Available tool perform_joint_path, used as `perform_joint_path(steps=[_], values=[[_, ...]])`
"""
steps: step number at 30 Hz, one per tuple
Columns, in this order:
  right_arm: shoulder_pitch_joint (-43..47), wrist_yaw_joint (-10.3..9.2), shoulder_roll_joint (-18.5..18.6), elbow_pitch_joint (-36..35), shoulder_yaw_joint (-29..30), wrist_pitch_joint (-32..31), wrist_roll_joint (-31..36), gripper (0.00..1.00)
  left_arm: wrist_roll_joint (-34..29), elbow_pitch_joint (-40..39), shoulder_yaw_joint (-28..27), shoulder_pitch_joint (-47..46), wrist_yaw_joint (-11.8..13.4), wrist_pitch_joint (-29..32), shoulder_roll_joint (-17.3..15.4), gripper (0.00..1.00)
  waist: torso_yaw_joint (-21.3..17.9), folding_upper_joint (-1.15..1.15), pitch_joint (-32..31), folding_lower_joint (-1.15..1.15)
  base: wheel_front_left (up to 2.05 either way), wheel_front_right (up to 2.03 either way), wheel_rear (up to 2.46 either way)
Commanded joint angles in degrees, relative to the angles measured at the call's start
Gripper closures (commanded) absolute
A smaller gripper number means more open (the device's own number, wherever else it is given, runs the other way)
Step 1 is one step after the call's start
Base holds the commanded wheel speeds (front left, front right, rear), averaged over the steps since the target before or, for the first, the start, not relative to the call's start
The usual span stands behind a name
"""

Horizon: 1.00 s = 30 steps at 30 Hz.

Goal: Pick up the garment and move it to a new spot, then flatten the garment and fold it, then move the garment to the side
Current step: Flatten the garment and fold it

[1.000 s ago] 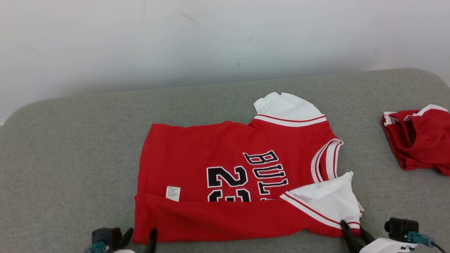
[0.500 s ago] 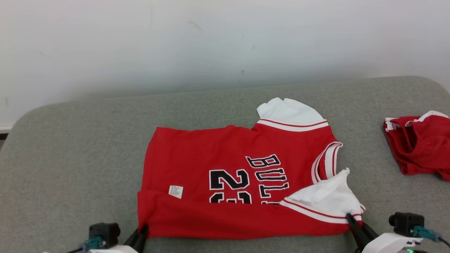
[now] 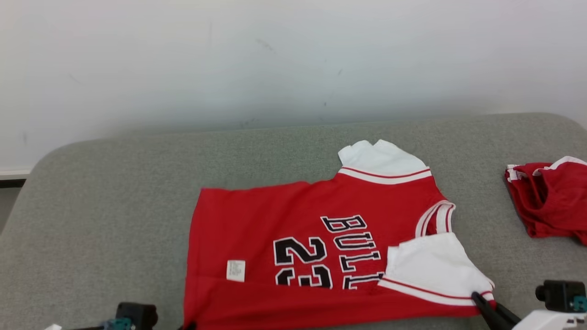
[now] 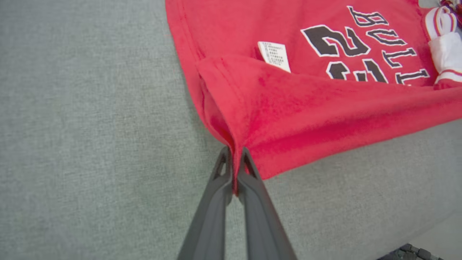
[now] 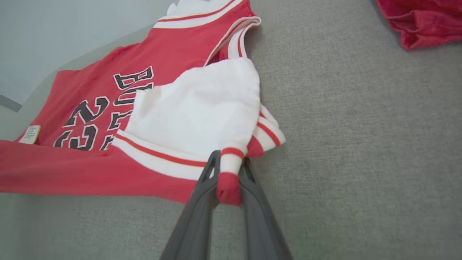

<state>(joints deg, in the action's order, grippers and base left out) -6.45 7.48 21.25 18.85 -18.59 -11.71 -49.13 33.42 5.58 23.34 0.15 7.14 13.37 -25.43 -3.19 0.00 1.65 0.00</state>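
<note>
The left claw (image 4: 235, 151) and right claw (image 5: 231, 159), open just before, now each pinch a near corner of the shirt (image 3: 284, 215) lying on the grey pad (image 3: 114, 183), ready to lift and fold it.

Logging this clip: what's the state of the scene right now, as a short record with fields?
garment: red jersey, near edge doubled over its front
left gripper: jaws shut on the jersey's near hem corner
right gripper: jaws shut on the jersey's near shoulder corner, by the white sleeve
surface: grey cushion, jersey lying on it
other: second red garment, crumpled at far right, apart from the jersey
</note>
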Motion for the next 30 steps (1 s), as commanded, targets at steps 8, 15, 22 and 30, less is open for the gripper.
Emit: perform_joint_path(steps=[8,15,22,30], values=[[8.8,0.0,1.0,-8.0,5.1,-6.8,0.0,1.0,2.1,-6.9,0.8,6.0,1.9,6.2,-2.6,1.0,0.1,0.0,-1.1,0.0,0.0,0.0,0.0],[12.9,0.0,-2.0,-12.8,11.3,-14.2,3.5,0.15,3.3,-9.2,1.2,8.2,2.8,9.1,-3.2,0.47,-0.2,0.0,-0.7,0.0,0.0,0.0,0.0],[13.9,0.01,-6.4,-14.5,14.5,-18.3,8.3,0.0,3.3,-8.1,1.7,6.8,2.5,8.5,-2.5,0.0,-0.1,0.0,-0.9,0.0,0.0,0.0,0.0],[14.0,0.01,-7.9,-18.5,19.2,-19.0,11.4,0.0,1.7,-9.8,-1.2,5.7,5.3,6.5,-3.9,0.0,-0.1,0.0,-1.1,0.0,0.0,0.0,0.0]])
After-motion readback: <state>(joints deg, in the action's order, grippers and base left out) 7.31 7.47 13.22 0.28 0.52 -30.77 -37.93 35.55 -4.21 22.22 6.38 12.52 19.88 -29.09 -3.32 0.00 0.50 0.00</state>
